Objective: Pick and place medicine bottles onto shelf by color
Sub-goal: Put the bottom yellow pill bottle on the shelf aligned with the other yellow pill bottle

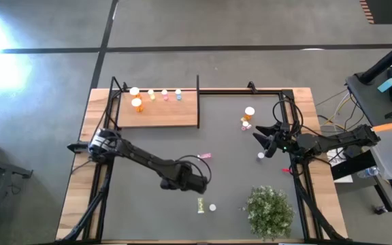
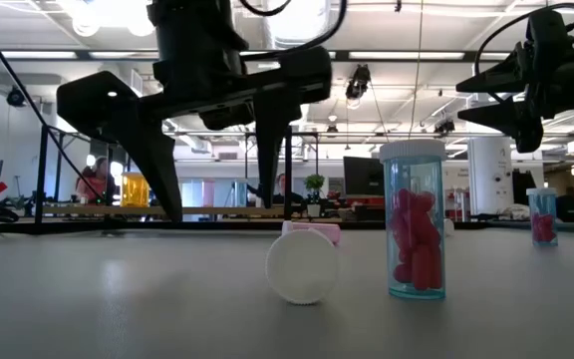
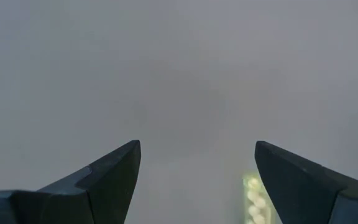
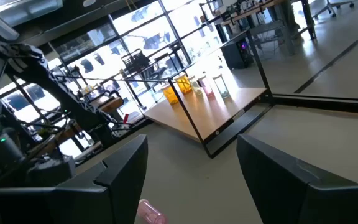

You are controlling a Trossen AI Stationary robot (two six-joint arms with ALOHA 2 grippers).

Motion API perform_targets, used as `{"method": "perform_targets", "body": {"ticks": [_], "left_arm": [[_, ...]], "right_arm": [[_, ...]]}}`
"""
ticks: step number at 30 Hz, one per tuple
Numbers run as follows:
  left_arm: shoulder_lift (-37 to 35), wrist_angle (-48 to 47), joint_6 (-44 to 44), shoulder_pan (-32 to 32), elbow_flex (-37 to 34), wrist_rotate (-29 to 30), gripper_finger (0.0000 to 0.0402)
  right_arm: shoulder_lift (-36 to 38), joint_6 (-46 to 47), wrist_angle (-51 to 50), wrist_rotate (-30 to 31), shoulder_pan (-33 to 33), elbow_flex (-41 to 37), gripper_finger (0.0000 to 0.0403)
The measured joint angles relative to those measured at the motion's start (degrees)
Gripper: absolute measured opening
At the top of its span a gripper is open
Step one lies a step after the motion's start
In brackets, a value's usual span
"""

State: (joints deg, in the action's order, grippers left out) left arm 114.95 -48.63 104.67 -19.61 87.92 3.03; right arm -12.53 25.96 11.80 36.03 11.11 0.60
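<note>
The high view looks straight down on the shelf (image 1: 158, 109), the right wrist view sees the same shelf (image 4: 210, 109) obliquely from afar, and the low view looks level across the table toward it.

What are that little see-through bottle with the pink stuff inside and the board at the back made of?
The blue bottle looks like clear, blue-tinted plastic: the pink pills show through its glossy wall, and its cap is matte white, probably plastic as well. The shelf looks like light-brown wood with a dull, unvarnished finish; it could equally be a wood-look laminate. The thin post at its corner is black, likely metal.
</note>
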Motion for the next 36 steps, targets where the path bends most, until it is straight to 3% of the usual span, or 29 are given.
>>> {"method": "perform_targets", "body": {"ticks": [10,21,25,36], "left_arm": [[7.9,0.2,0.0,-2.2,10.8,-1.7,0.0299],[8.7,2.2,7.1,-3.0,11.4,-6.1,0.0299],[8.7,3.1,11.9,-3.2,11.1,-6.5,0.0299],[8.8,3.2,15.0,-3.2,10.0,-6.4,0.0281]], "right_arm": [[0.0,0.0,0.0,0.0,0.0,0.0,0.0237],[0.0,0.0,0.0,0.0,0.0,0.0,0.0237],[0.0,0.0,0.0,0.0,0.0,0.0,0.0237],[0.0,0.0,0.0,0.0,0.0,0.0,0.0237]]}}
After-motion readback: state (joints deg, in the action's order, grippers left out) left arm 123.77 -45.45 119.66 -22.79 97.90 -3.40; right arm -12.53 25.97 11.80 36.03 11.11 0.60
